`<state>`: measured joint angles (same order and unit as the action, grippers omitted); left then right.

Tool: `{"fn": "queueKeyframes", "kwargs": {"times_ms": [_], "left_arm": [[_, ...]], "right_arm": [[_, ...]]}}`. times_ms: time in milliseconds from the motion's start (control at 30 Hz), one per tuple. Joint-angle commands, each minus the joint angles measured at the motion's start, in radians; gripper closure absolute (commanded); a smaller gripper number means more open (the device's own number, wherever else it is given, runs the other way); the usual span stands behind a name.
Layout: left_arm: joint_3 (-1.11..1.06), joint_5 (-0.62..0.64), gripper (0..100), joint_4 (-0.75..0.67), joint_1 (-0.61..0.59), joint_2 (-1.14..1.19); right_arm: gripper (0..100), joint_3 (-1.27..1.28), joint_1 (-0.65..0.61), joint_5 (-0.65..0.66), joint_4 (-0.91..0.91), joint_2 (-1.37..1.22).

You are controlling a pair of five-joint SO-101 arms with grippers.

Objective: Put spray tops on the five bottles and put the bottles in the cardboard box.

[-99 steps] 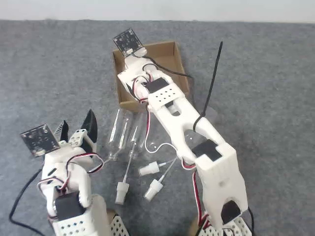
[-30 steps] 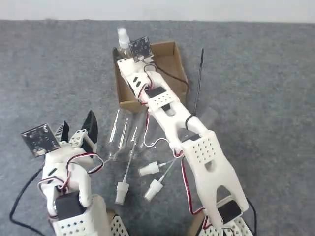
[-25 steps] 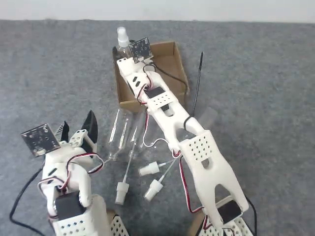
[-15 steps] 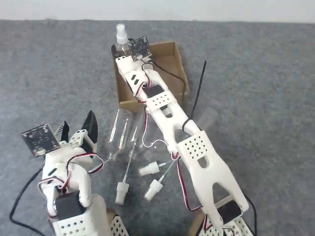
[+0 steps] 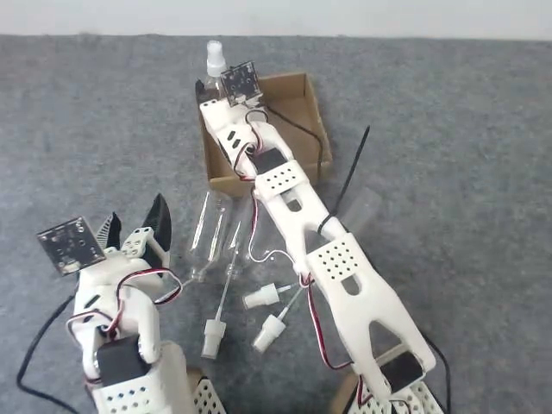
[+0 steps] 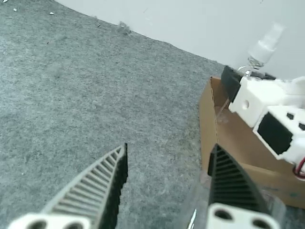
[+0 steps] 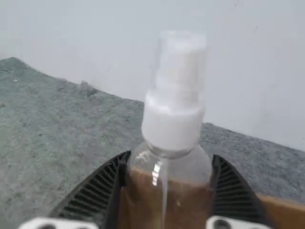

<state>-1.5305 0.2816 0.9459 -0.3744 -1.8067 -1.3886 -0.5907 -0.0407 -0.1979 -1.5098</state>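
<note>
Standing upright at the far left corner of the cardboard box (image 5: 297, 103), a capped bottle (image 7: 172, 129) is being released from the jaws of the right gripper (image 7: 167, 171). Over the last seconds it has been carried farther out along the box, and its spray top has been brought into sight beyond the wrist. Whether its base is seated cannot be told; release is under way. The left gripper (image 6: 167, 162) is held spread and empty near the uncapped bottles (image 5: 207, 233) and loose spray tops (image 5: 259, 297), which are yet to be assembled.
</note>
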Motion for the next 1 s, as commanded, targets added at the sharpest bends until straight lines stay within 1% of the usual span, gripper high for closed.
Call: {"fn": "queueKeyframes", "kwargs": {"times_ms": [0, 333, 667, 967], "left_arm": [[0.013, 0.012, 74, -0.009, -0.005, -0.017], [0.013, 0.012, 74, -0.009, -0.005, -0.017], [0.013, 0.012, 74, -0.009, -0.005, -0.017], [0.013, 0.012, 74, -0.009, -0.005, -0.017]], "right_arm": [[77.2, -0.091, -0.018, -0.008, -0.067, 0.021], [77.1, -0.117, -0.022, -0.008, -0.12, 0.027], [77.1, -0.282, -0.021, -0.011, -0.334, 0.018], [77.1, -0.288, -0.019, -0.009, -0.389, 0.018]]}}
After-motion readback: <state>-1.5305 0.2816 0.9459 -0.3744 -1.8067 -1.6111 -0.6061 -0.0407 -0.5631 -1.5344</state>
